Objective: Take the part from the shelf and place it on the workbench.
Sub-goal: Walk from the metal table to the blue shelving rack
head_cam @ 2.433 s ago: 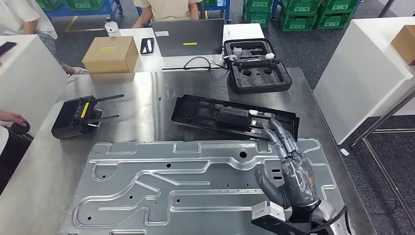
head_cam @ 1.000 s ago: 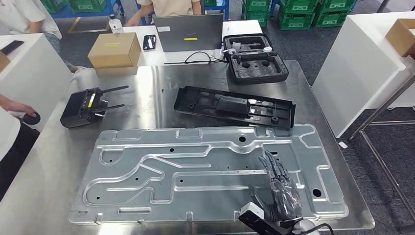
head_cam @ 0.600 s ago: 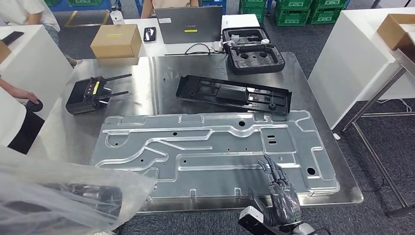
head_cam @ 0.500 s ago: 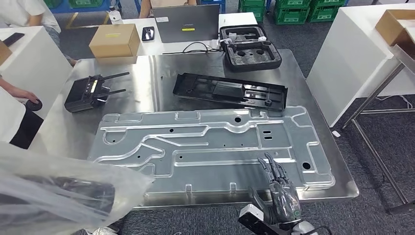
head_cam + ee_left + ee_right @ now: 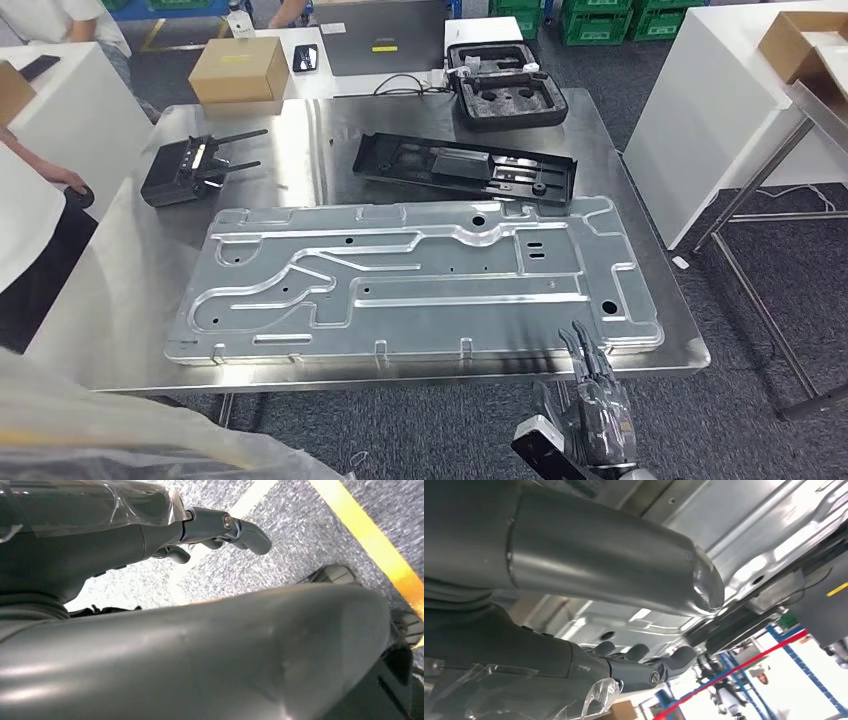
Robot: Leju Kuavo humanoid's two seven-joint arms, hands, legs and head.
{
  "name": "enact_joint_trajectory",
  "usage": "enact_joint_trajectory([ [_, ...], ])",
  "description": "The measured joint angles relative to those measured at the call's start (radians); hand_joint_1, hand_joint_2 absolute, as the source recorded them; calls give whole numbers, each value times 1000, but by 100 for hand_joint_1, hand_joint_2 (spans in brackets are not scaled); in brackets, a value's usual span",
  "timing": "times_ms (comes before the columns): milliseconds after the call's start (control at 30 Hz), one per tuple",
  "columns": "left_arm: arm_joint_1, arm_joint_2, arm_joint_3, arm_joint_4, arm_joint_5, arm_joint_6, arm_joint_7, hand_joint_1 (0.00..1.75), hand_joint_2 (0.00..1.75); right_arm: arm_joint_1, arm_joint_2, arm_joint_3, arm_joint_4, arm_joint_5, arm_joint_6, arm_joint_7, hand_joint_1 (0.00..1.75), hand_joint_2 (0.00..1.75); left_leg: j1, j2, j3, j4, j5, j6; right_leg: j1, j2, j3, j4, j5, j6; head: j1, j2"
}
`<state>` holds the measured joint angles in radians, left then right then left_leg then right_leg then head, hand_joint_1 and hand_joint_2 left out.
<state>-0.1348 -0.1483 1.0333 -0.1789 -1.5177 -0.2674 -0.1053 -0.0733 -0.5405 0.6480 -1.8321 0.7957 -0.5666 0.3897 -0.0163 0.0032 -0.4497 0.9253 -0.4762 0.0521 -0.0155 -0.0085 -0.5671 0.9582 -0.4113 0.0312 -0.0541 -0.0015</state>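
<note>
The long black plastic part [image 5: 465, 167] lies flat on the steel workbench [image 5: 140, 300], just beyond a large pressed metal plate [image 5: 410, 275]; nothing touches it. My right hand [image 5: 590, 410] hangs below the bench's near edge with fingers straight and apart, holding nothing. In the right wrist view its thumb [image 5: 614, 565] and fingers [image 5: 644, 665] are spread in front of the metal plate [image 5: 744, 540]. My left hand [image 5: 150, 535] is over grey floor, its fingers [image 5: 225, 527] extended and empty. My plastic-wrapped left arm [image 5: 120, 440] fills the lower left corner.
A black remote controller [image 5: 185, 172], a cardboard box [image 5: 238, 70] and an open foam-lined case [image 5: 505, 95] sit toward the bench's far side. A person [image 5: 30, 220] stands at the left edge. A white table [image 5: 740, 90] and a metal frame [image 5: 770, 250] stand to the right.
The camera has pulled back, so the whole bench shows. My right hand has left the black part and dropped below the bench's near edge. My wrapped left arm has come into the lower left.
</note>
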Motion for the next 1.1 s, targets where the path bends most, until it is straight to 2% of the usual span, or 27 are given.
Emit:
enact_joint_trajectory([
  [67,2,0,2,0,2,0,2,0,0,16,-8,-8,0,-16,-8,-2,0,0,0,2,-6,-11,14,5,-3,0,-2,-2,9,12,0,0],
  [100,2,0,3,0,2,0,3,0,0,22,-9,-10,2,-23,-10,-4,0,0,2,3,-9,-17,24,10,-3,1,-10,8,-3,17,0,0],
  [133,1,0,4,0,2,2,4,0,0,26,-9,-10,5,-31,-12,-6,0,0,5,4,-15,-23,35,16,-2,2,-25,38,-28,21,1,0],
  [167,0,0,5,0,2,4,5,0,0,29,-9,-9,11,-39,-14,-7,0,0,6,5,-22,-27,45,19,-2,3,-48,92,-68,24,1,0],
  [233,-1,0,7,0,3,8,9,0,0,34,-9,-8,28,-60,-22,-8,0,0,5,6,-41,-26,59,23,-2,4,-100,232,-148,28,2,0],
  [267,0,0,8,0,4,8,12,0,0,37,-8,-7,39,-75,-26,-8,0,0,4,6,-50,-25,65,22,-3,5,-112,279,-168,30,2,0],
  [300,1,0,11,0,4,8,15,0,0,42,-8,-5,50,-95,-31,-10,0,0,4,6,-58,-24,70,21,-4,5,-104,288,-167,32,2,0],
  [333,2,0,14,0,4,8,17,0,0,48,-7,-4,64,-123,-37,-14,0,0,4,6,-65,-22,75,19,-5,5,-73,251,-148,33,2,0],
  [400,2,0,20,0,4,8,17,0,0,57,-6,3,101,-200,-54,-40,0,0,4,5,-76,-13,80,14,-7,4,26,97,-95,35,2,0],
  [433,1,-1,23,0,3,8,15,0,0,60,-5,8,122,-243,-63,-62,0,0,2,5,-82,-6,80,10,-7,6,63,32,-77,31,2,0],
  [467,0,-1,25,0,3,8,13,0,0,62,-2,15,149,-294,-70,-91,0,0,1,5,-88,0,82,6,-6,7,82,-7,-69,26,2,0],
  [567,0,-1,32,0,4,8,1,0,0,69,17,45,246,-438,-78,-177,0,0,1,5,-99,8,88,-10,-1,7,79,-18,-61,7,2,0],
  [600,0,-1,34,0,4,8,-4,0,0,68,26,57,283,-479,-79,-205,0,0,3,4,-104,17,80,-15,-2,5,76,-19,-57,0,2,0],
  [633,0,-1,37,0,4,8,-9,0,0,67,35,68,322,-521,-79,-233,0,0,5,3,-116,44,59,-22,-3,3,72,-20,-53,-7,2,0],
  [667,0,-1,40,0,4,8,-14,0,0,64,45,78,363,-563,-79,-262,0,0,8,3,-136,94,26,-29,-5,2,67,-20,-48,-13,2,0],
  [733,1,-1,47,0,3,8,-18,0,0,58,67,98,450,-643,-79,-314,0,0,13,2,-194,239,-53,-39,-5,0,56,-20,-41,-18,2,0],
  [767,1,-1,51,0,3,8,-18,0,0,55,78,108,495,-680,-79,-338,0,0,14,3,-216,300,-77,-42,-5,0,52,-20,-38,-19,2,0],
  [800,2,-1,53,0,3,8,-17,0,0,53,88,116,539,-712,-80,-358,0,0,15,3,-223,326,-82,-43,-5,0,48,-20,-35,-18,2,0],
  [833,2,-1,56,0,3,8,-16,0,0,50,99,124,582,-741,-81,-378,0,0,16,2,-207,309,-68,-41,-5,0,46,-19,-33,-17,1,0],
  [900,1,-1,65,0,3,8,-12,0,0,39,120,136,667,-784,-82,-411,0,0,15,2,-124,165,-4,-33,-5,1,46,-20,-29,-13,1,0],
  [933,-1,-1,69,0,2,8,-10,0,0,32,130,140,712,-803,-82,-426,0,0,13,1,-82,87,21,-28,-3,2,45,-19,-28,-10,1,0],
  [967,-2,-1,73,0,2,8,-8,0,0,25,140,144,757,-821,-81,-439,0,0,10,0,-55,32,36,-23,-2,3,42,-18,-25,-6,2,0],
  [1000,-3,-1,77,0,1,8,-6,0,0,19,149,147,802,-840,-79,-450,0,0,8,-1,-44,5,40,-20,-1,3,40,-17,-23,-1,2,0],
  [1100,-2,-1,83,0,0,8,3,0,0,6,172,153,930,-904,-57,-477,0,0,7,-1,-50,-3,50,-5,-2,4,33,-14,-19,16,2,0],
])
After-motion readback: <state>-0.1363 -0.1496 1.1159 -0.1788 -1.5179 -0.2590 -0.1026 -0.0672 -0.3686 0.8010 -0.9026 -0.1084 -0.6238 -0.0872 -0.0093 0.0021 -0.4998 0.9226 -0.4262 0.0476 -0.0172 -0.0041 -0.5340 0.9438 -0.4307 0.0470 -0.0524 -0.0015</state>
